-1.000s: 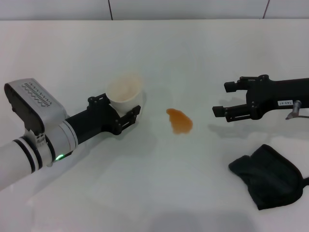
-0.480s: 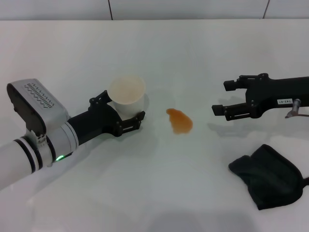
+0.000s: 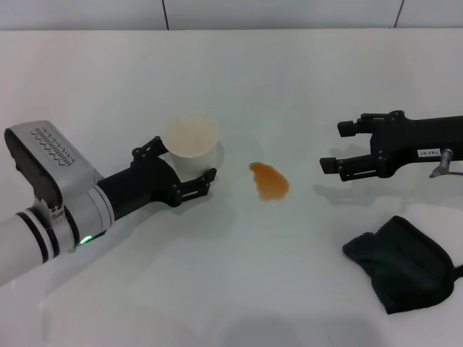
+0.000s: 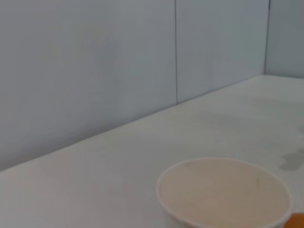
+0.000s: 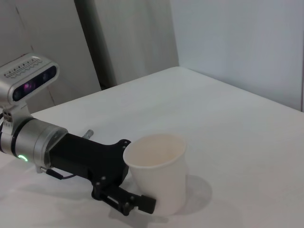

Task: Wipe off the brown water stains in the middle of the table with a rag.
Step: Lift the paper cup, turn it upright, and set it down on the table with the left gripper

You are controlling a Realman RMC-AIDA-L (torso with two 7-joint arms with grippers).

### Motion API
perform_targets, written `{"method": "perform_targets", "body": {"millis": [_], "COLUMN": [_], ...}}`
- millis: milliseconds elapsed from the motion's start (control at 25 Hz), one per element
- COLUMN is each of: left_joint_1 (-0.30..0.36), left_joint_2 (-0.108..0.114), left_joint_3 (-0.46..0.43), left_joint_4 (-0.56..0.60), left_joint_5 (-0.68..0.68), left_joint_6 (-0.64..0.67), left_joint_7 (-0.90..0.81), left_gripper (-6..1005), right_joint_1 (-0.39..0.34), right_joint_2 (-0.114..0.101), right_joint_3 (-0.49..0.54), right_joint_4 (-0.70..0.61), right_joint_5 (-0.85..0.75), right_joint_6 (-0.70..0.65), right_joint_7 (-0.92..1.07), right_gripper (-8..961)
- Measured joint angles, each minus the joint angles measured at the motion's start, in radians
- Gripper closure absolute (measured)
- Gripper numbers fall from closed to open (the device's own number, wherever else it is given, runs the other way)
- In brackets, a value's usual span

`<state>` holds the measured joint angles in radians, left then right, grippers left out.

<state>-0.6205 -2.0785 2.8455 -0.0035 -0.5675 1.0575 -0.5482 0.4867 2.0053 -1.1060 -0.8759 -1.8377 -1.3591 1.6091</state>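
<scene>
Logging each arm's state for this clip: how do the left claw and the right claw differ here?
The left claw is around a white cup standing upright on the table; the right claw is open and holds nothing. The left claw sits left of the stain; the right claw hovers to its right, beyond the rag. Both are black and point toward the stain.

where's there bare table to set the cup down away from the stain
Bare table lies in front, between the left gripper and the rag, and beyond the cup toward the wall. Tightest is between cup and stain.
</scene>
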Motion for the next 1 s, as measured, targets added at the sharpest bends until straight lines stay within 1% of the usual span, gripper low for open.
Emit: {"method": "perform_targets", "body": {"millis": [600,1000], "left_joint_1": [0.029,0.067], "left_joint_2": [-0.001,0.0], "left_joint_3": [0.0,-0.002], "left_joint_4": [0.0,-0.032], "left_joint_5": [0.027,0.019], "left_joint_6": [0.021,0.125], "left_joint_7": [-0.019,-0.02], "left_gripper": [108,109], "right_joint_1": [-0.005,-0.017], "right_joint_2": [0.0,-0.003], "right_joint_3": [0.002,0.003], "right_joint_4": [0.0,-0.002], "right_joint_5": [0.0,0.0], "right_joint_6": [0.0,0.0], "right_joint_7": [0.0,0.001], "right_gripper": [83,83]}}
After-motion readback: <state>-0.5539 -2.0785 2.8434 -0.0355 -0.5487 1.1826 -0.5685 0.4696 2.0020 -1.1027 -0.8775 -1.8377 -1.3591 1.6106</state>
